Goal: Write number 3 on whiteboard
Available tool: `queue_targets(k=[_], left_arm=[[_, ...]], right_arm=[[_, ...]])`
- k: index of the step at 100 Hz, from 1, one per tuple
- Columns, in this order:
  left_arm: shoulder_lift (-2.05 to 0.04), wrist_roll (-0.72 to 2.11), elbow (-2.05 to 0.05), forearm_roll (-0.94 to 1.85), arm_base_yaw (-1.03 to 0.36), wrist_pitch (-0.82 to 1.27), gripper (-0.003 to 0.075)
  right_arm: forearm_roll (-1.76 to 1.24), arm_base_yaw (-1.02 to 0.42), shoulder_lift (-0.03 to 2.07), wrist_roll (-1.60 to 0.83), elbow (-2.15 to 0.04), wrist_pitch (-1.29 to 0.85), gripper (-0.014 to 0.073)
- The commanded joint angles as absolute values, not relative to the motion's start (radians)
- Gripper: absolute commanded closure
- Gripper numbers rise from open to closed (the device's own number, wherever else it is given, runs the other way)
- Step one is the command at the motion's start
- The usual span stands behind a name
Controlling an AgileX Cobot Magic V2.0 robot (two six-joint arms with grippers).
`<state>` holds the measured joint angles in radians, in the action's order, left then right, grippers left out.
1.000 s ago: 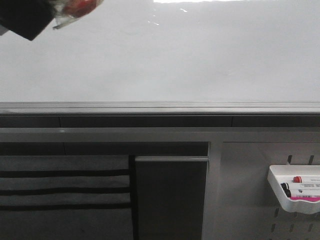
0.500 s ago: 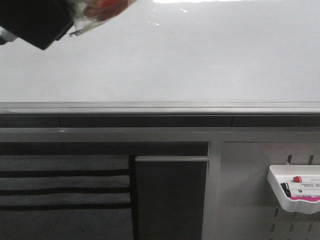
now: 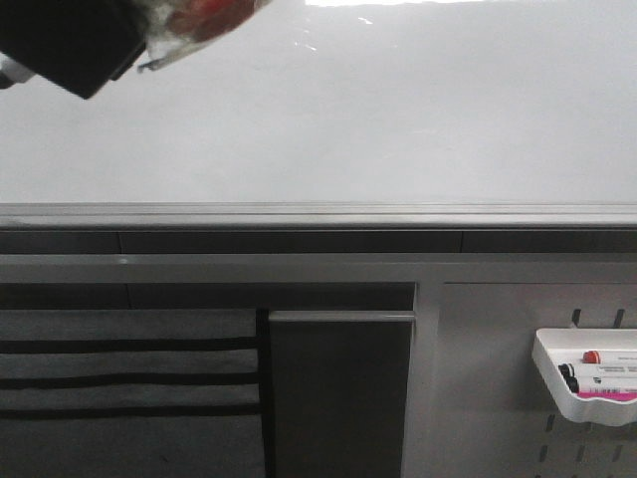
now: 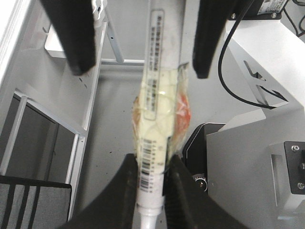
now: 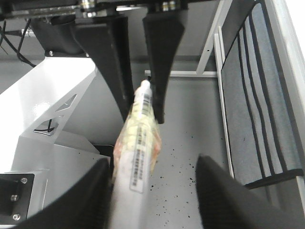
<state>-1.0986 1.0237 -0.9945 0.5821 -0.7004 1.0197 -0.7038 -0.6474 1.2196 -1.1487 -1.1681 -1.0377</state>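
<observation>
The whiteboard [image 3: 378,119] fills the upper front view, with its grey rail [image 3: 318,214] below; no strokes of the number 3 show on it. A white marker [image 4: 155,109] with a barcode label and yellowish tape lies between both grippers. My left gripper [image 4: 151,164] is shut on it near its narrow end. My right gripper [image 5: 152,164] is open, its fingers wide on either side of the marker's [image 5: 136,157] other end. A dark gripper body [image 3: 65,40] with the taped marker [image 3: 199,20] shows at the front view's top left corner.
A white tray [image 3: 557,383] holding markers hangs on the slotted pegboard panel at the lower right. A dark panel [image 3: 338,398] and a grey striped surface [image 3: 119,378] sit below the rail. The white robot base [image 5: 52,105] and speckled floor lie under the grippers.
The dark gripper with the taped marker moved right and further into the front view's top left corner between 1.0 s and 0.5 s ago. It has held still since.
</observation>
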Motion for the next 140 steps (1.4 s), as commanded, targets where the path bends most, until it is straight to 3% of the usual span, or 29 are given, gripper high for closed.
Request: queue_targets(k=[1,28,53,81,90,103,108,140], left_arm=[[-1.080,1.025,-1.027,0.630,-0.709,0.988,0.0733],[-1.080,1.027,-1.027,0.628,-0.709,0.988,0.0733],[-1.080,1.027,-1.027,0.622,-0.709,0.988,0.0733],[-1.080,1.027,-1.027,0.622,-0.709,0.983,0.0718],[-1.080,1.027,-1.027,0.622,-0.709,0.983,0.0615],[-1.078,1.023,-1.027,0.602,-0.709,0.964,0.0332],[-1.070,1.015,-1.027,0.594,-0.706,0.955,0.0272],[-0.914,0.894,-1.011,0.591,-0.508,0.925,0.0248]], right_arm=[[-0.756,-0.646,1.201,-1.181,-1.201,-1.028,0.0328],[-0.760,-0.646,1.201,-1.191,-1.201,-1.037,0.0382],[-0.762,-0.646,1.201,-1.191,-1.201,-1.050,0.0538],[-0.762,-0.646,1.201,-1.191,-1.201,-1.056,0.0552],[-0.762,-0.646,1.201,-1.191,-1.201,-1.056,0.0552],[-0.751,-0.646,1.199,-1.191,-1.213,-1.056,0.0552],[-0.732,-0.641,1.193,-1.175,-1.222,-1.045,0.0552],[-0.434,-0.539,1.046,-0.821,-1.211,-1.001,0.0552]])
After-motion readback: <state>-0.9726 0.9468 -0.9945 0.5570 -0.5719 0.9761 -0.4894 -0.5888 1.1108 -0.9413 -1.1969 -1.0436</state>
